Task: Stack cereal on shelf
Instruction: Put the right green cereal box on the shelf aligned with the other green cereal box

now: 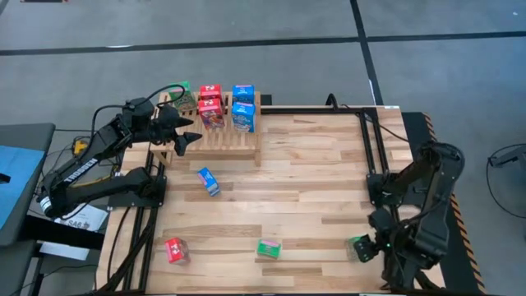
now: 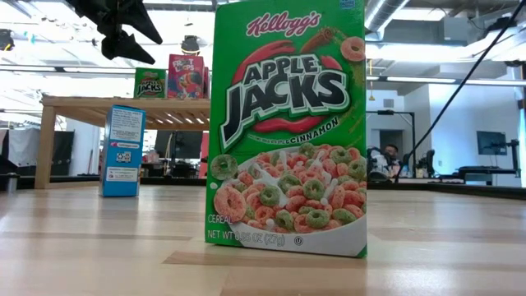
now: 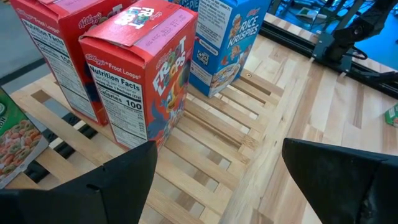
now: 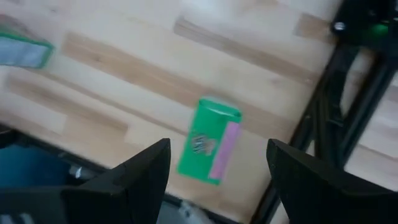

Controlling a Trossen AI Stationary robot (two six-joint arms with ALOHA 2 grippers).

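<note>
The shelf (image 1: 215, 136) stands at the table's far left and carries a green cereal box (image 1: 182, 90), two red ones (image 1: 211, 105) and two blue ones (image 1: 243, 107). My left gripper (image 1: 182, 136) hovers open just near of these boxes, above the slats (image 3: 211, 134). Loose boxes rest on the table: blue (image 1: 209, 181), red (image 1: 175, 250), green (image 1: 269, 247) and a second green (image 1: 360, 247) at the near right. My right gripper (image 4: 217, 146) hangs open above that last box (image 4: 210, 142), pointing down, and touches nothing.
A black frame rail (image 1: 370, 140) runs along the table's right side, close to the right arm. In the low view the upright green box (image 2: 288, 131) fills the foreground, with the blue box (image 2: 123, 150) behind it. Bare planks (image 1: 312, 181) lie mid-table.
</note>
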